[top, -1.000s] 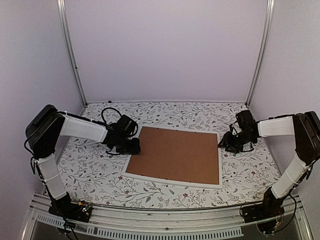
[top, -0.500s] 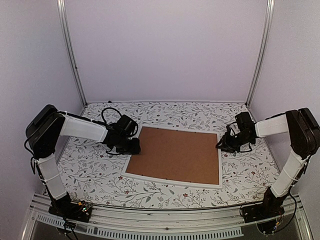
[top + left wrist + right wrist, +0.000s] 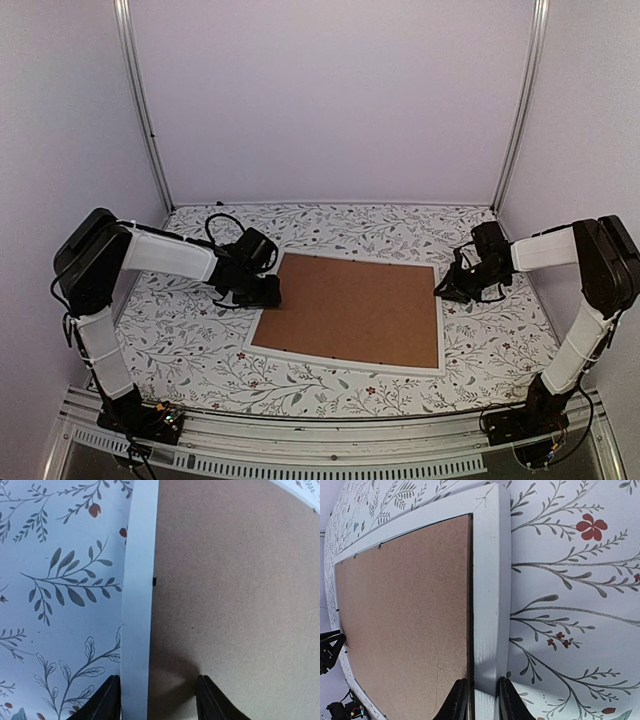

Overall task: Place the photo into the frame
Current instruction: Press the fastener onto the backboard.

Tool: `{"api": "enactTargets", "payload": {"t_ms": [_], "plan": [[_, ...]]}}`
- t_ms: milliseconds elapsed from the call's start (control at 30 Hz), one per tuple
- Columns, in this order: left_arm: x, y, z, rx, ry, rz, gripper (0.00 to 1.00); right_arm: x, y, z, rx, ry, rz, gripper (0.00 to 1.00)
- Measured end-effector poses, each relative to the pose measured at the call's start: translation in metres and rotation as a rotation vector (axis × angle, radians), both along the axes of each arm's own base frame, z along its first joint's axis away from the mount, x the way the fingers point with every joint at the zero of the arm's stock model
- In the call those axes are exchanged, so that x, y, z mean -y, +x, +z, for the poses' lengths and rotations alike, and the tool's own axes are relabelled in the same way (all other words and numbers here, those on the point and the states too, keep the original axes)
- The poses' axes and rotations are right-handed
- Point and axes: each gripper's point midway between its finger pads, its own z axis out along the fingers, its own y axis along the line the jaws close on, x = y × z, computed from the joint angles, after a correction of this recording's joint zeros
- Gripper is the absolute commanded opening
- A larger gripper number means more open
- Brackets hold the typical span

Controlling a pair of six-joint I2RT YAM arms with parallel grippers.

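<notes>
Frame (image 3: 491,580) face-down w/ brown backing board (image 3: 350,310); R gripper (image 3: 481,696) pinches its right rim, L gripper (image 3: 156,692) spread astride left rim.

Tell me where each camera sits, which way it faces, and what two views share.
Top external: high behind both arms, looking down at the table; they show whole.
Left wrist: low over the left rim of the frame, looking down; left jaws straddle it, open.
Right wrist: low over its right rim, looking along it; right jaws pinch it.
Shared: both wrist views show the backing board.
</notes>
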Motion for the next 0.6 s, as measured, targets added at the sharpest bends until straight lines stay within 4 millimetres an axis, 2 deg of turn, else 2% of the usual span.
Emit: {"api": "enactTargets", "payload": {"t_ms": [300,600], "plan": [[0.0000,0.0001,0.0000,-0.002,0.002,0.000,0.51,-0.0014,-0.0006,0.0015,-0.009,-0.002,0.005,0.28],[-0.0001,-0.0001,0.0000,-0.002,0.000,0.002,0.52,-0.0015,-0.0010,0.0010,-0.006,-0.010,0.017,0.30]]}}
